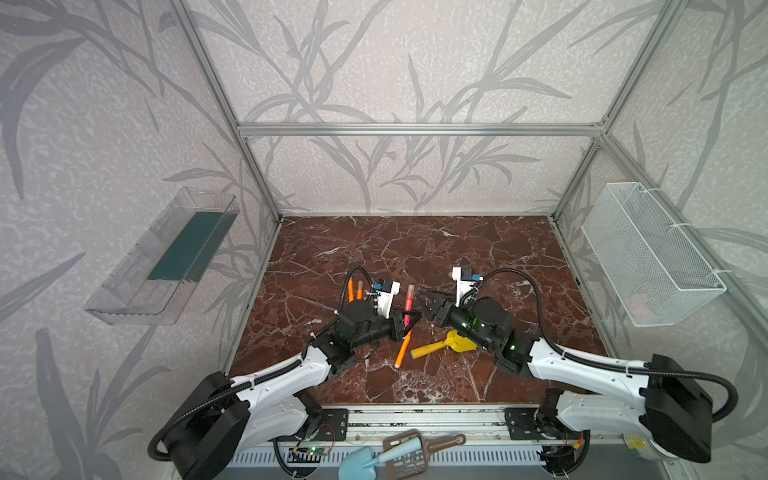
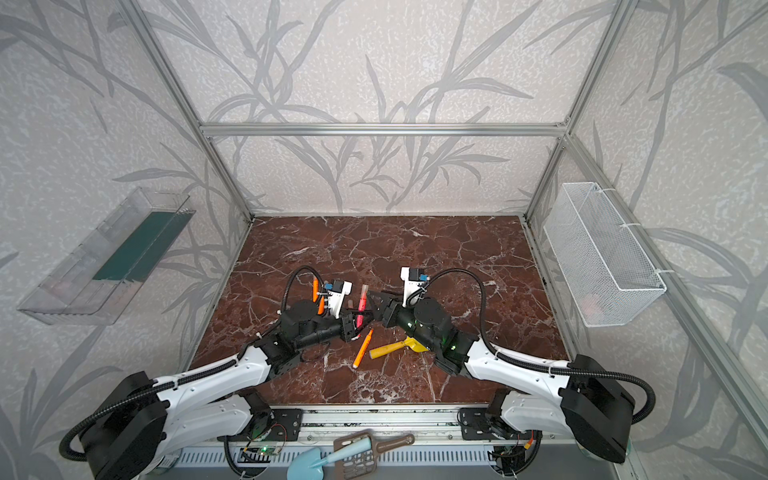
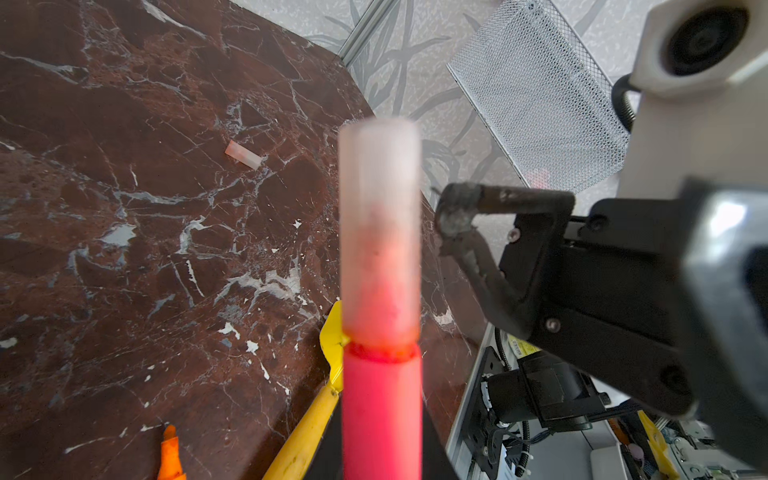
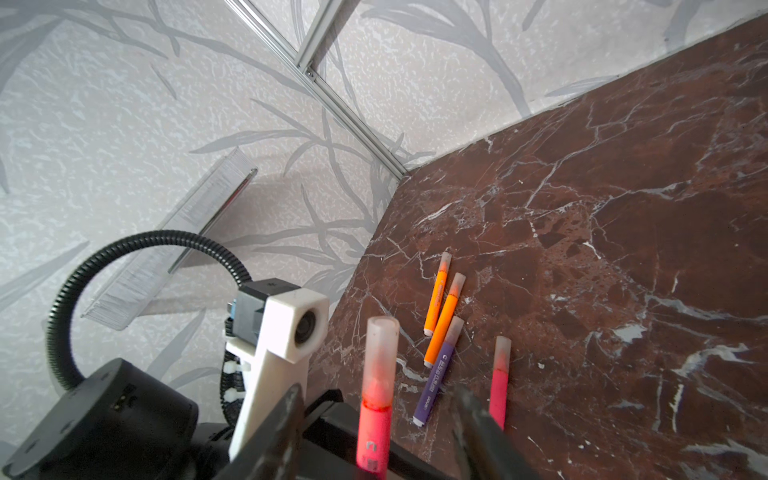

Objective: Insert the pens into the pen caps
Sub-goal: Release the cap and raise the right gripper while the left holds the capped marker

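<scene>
— Black left gripper: what state?
— Pressed shut on the lower body of a pink-red pen. The pen is held clear of the table, tilted, capped end uppermost. Its pale cap is seated down to a red ring at the joint.
— Pose of the left arm?
— It reaches in from the front left, forearm low, wrist turned toward the middle of the table.
— And the right gripper?
— Its fingers are spread with nothing between them. It faces the capped end of the held pen from just beside it, and no contact is visible. The right arm comes in from the front right, forearm low like the left.
— Other pens?
— A loose orange pen lies on the table below the left gripper, tip bare in the left wrist view. Beyond the left arm lie a pair of orange pens, a purple pen and a second pink-red pen, each capped. A spare cap lies alone on the surface.
— Surface and room?
— The table is red-brown marble with white veins. A yellow toy shovel lies just beside the loose orange pen, its blade under the right arm. The walls are leaf-patterned inside an aluminium frame. A clear tray hangs on the left wall and a wire basket on the right.
</scene>
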You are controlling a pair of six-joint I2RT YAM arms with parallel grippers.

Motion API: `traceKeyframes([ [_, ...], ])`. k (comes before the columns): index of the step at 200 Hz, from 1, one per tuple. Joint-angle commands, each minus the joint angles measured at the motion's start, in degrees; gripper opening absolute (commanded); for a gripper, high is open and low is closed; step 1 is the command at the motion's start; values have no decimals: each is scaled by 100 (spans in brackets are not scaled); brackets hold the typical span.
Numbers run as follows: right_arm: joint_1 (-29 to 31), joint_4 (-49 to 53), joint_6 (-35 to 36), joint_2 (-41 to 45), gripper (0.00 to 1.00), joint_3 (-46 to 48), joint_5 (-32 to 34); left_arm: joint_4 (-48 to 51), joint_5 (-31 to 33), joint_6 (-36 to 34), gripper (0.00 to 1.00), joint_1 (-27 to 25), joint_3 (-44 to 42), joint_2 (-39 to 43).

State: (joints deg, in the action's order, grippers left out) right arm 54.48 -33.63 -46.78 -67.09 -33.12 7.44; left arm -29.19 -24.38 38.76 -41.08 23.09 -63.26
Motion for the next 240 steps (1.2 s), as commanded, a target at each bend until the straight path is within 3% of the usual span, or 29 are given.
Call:
traceKeyframes([
  [1, 28, 469, 211, 44, 61, -385, 223, 130, 56, -261, 0, 21, 108, 108],
  [50, 27, 1910, 58, -580, 59, -1464, 470, 437, 204, -563, 0, -40, 154, 278],
  [95, 27, 2135, -4, -999, 56, -1839, 374, 641, 328, -695, 0, -90, 211, 308],
  [159, 6, 2317, 20, -1476, 40, -2241, 170, 770, 449, -782, 0, -140, 244, 315],
  [207, 0, 2317, -2, -1692, 37, -2342, -10, 795, 477, -791, 0, -139, 248, 308],
  [240, 1, 2301, -2, -1711, 27, -2317, -60, 790, 495, -776, 0, -140, 256, 315],
])
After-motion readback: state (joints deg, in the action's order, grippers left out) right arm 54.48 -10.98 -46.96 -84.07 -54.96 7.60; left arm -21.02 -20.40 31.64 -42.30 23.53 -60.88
